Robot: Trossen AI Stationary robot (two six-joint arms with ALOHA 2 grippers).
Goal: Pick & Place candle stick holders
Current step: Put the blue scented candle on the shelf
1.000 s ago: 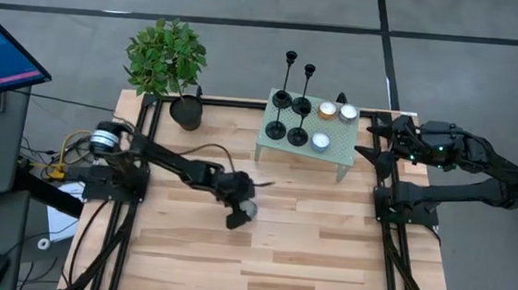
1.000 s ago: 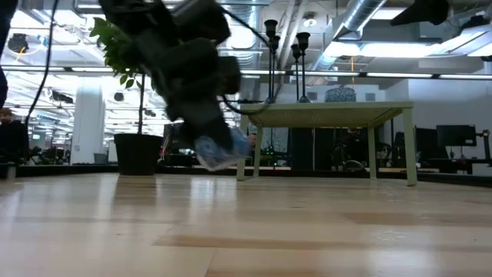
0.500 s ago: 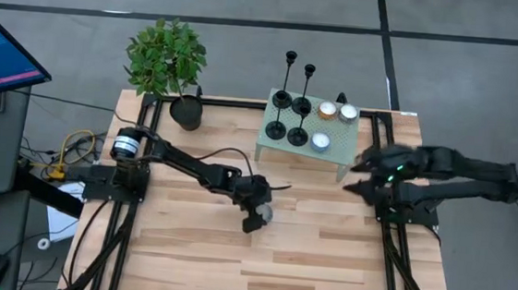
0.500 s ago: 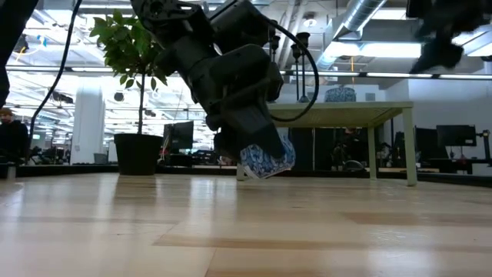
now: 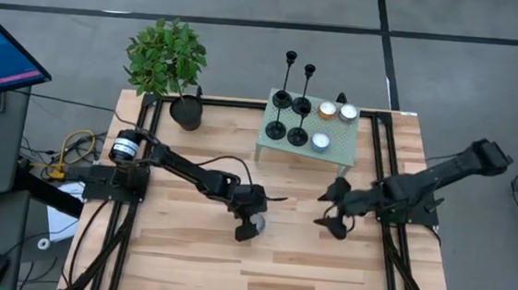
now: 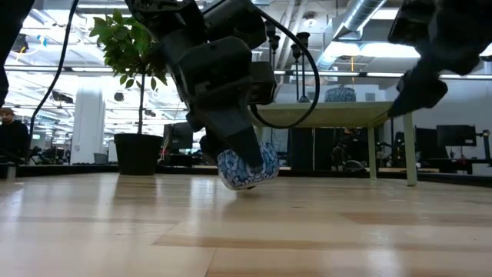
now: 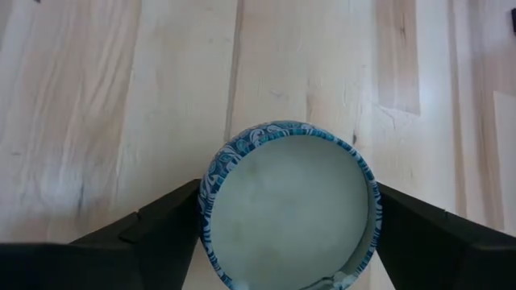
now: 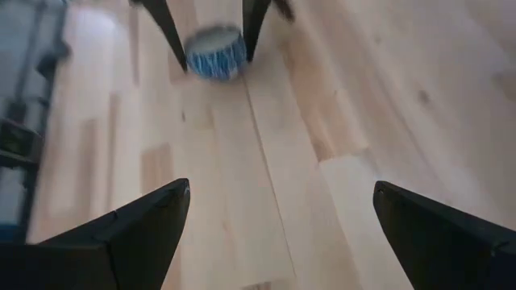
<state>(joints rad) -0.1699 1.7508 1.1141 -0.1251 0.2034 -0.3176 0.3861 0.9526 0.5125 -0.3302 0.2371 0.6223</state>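
Observation:
Several black candle stick holders stand by their disc bases on a small green table at the far middle, and no gripper touches them. My left gripper is over the table's middle, shut on a small round blue-patterned pot, which also shows in the low view as the pot. My right gripper hangs open to the pot's right, with nothing between its fingers. My left gripper pinches the pot's round wall between its two fingers, one on each opposite side. The fingers slant down from the table's left. The pot is tilted, its pale inside turned toward the wrist. Whether its bottom touches the tabletop I cannot tell.
Three tealights share the small green table with the holders. A potted plant stands at the far left corner. Bare wooden tabletop lies in front of both grippers.
My left gripper has carried the pot toward the table's right edge and a little nearer, sinking slightly. My right arm has swung down from high at the far right toward the table's middle, its gripper tipping downward and staying open.

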